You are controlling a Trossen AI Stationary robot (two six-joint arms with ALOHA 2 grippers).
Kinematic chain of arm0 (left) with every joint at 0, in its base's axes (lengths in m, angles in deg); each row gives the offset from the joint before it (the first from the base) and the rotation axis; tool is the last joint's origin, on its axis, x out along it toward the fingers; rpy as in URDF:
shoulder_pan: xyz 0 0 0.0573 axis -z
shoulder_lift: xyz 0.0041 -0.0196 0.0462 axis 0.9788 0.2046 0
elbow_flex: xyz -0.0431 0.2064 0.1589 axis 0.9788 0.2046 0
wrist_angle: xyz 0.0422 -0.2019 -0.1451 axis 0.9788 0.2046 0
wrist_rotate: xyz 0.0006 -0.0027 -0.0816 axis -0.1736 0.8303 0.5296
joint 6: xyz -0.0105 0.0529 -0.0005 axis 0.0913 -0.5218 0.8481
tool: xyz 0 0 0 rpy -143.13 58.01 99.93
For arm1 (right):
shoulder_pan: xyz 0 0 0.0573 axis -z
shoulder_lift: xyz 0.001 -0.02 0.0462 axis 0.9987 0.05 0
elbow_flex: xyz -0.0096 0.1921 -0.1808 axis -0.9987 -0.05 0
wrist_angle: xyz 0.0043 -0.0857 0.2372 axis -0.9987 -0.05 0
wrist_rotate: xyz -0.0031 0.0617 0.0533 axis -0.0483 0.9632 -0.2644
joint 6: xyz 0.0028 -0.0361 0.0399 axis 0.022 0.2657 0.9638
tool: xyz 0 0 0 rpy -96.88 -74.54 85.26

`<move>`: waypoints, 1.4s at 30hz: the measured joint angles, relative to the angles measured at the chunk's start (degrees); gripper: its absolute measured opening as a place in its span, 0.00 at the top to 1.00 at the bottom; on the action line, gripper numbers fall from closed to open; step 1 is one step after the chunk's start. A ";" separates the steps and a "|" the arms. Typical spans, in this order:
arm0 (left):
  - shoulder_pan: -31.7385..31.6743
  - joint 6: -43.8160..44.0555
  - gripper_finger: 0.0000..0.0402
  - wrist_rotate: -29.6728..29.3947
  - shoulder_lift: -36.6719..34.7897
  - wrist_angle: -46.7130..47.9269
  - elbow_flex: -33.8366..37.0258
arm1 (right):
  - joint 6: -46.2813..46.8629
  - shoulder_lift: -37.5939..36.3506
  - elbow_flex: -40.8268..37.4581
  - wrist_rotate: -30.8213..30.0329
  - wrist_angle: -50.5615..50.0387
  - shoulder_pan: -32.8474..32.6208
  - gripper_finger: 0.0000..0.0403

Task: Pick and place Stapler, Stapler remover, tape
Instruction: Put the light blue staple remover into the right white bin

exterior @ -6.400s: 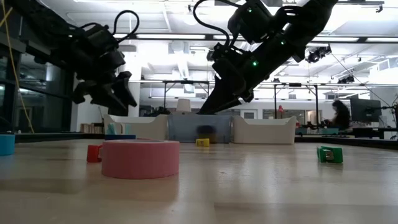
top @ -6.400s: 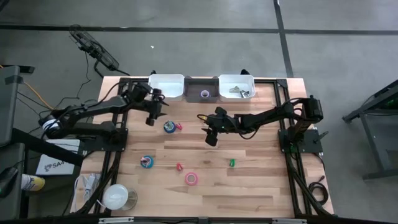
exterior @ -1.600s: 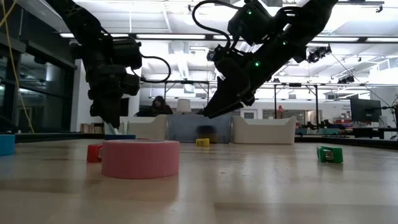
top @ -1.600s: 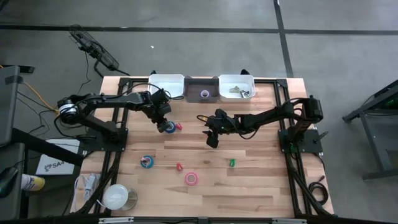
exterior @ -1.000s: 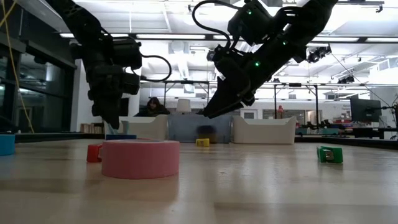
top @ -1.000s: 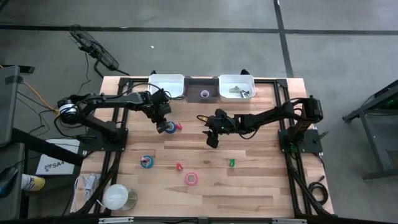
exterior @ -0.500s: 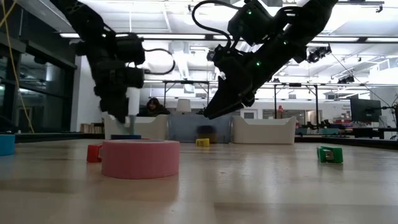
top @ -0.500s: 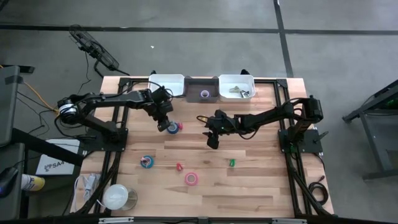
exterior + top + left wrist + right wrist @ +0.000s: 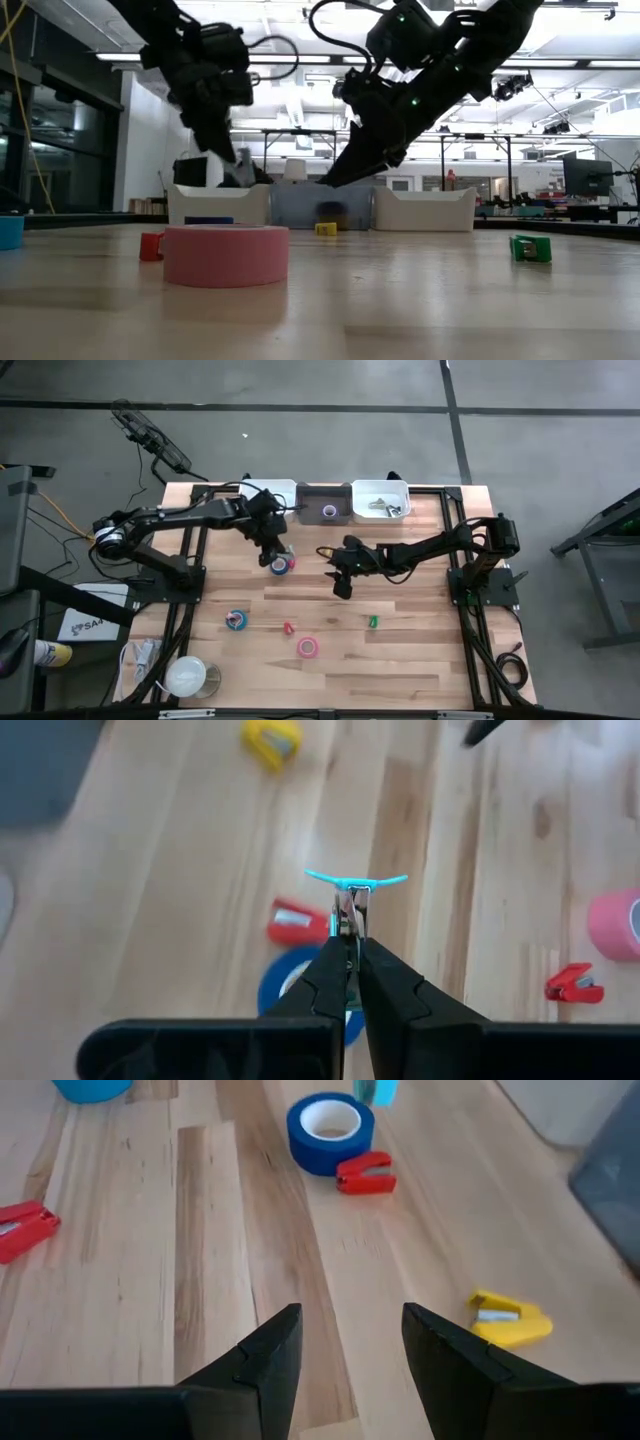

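The left claw point(image 9: 349, 935) is raised above the counter point(image 9: 420, 650), pinched on a teal stapler remover point(image 9: 354, 880), with a blue tape roll point(image 9: 279, 565) and a red stapler point(image 9: 365, 1171) beneath. The right claw point(image 9: 345, 1342) hangs mid-counter, fingers spread, holding nothing. Three bins point(image 9: 329, 501) line the far edge. A pink roll point(image 9: 308, 648) and a teal roll point(image 9: 236, 620) lie nearer.
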State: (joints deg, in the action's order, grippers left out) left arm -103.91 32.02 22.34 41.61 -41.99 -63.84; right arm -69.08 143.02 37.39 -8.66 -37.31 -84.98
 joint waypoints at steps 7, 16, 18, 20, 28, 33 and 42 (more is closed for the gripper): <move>4.97 -5.22 0.98 -0.01 0.00 -7.84 -0.08 | -5.79 0.00 0.00 -0.02 6.48 0.00 0.59; 9.69 -5.79 0.98 -2.33 0.00 -14.75 -0.10 | -9.68 0.00 0.00 -2.97 10.81 0.09 0.53; 10.12 -6.15 0.98 -4.09 0.00 -14.72 -0.10 | -9.66 0.00 0.00 -2.36 12.08 0.09 0.49; 10.14 -6.90 0.98 -4.36 0.00 -14.89 -0.10 | -9.56 0.00 0.00 -0.74 13.50 0.09 0.45; 10.12 -7.29 0.98 -3.78 0.00 -18.04 -0.10 | -9.67 0.00 0.00 -0.84 14.97 0.13 0.39; 10.12 -7.27 0.98 -3.05 0.00 -19.75 -0.10 | -9.89 0.02 0.00 -0.27 17.34 0.39 0.44; 10.12 -7.26 0.98 -2.32 0.00 -21.01 -0.10 | -10.21 0.02 0.00 -0.06 17.05 0.98 0.63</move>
State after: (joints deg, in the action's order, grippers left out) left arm -93.79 24.76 20.02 41.61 -62.99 -63.95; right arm -79.29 143.04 37.39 -8.72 -20.26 -84.00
